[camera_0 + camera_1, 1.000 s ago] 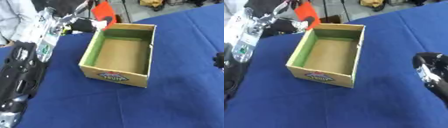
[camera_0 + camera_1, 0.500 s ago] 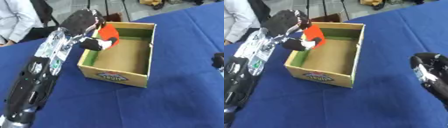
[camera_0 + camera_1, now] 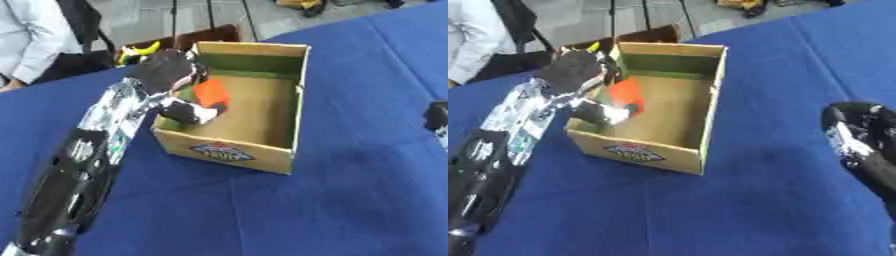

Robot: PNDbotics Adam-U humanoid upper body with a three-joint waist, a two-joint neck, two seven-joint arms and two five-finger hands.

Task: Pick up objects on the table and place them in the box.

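An open cardboard box (image 3: 293, 119) with a green inner back wall stands on the blue table. My left hand (image 3: 169, 75) reaches over the box's left wall, fingers curled round an orange object (image 3: 210, 93) held low inside the box near that wall. The same orange object (image 3: 626, 92) shows clearly in the right eye view. My right hand (image 3: 859, 140) sits at the right edge above the table, away from the box; how its fingers stand is unclear.
Blue cloth (image 3: 350, 200) covers the table on all sides of the box. Beyond the far edge stand a dark crate (image 3: 206, 36) with a yellow thing beside it and a person in a white sleeve (image 3: 31, 35) at the upper left.
My left hand has carried the orange object from above the box's far left corner down into the box. The right hand has hardly moved.
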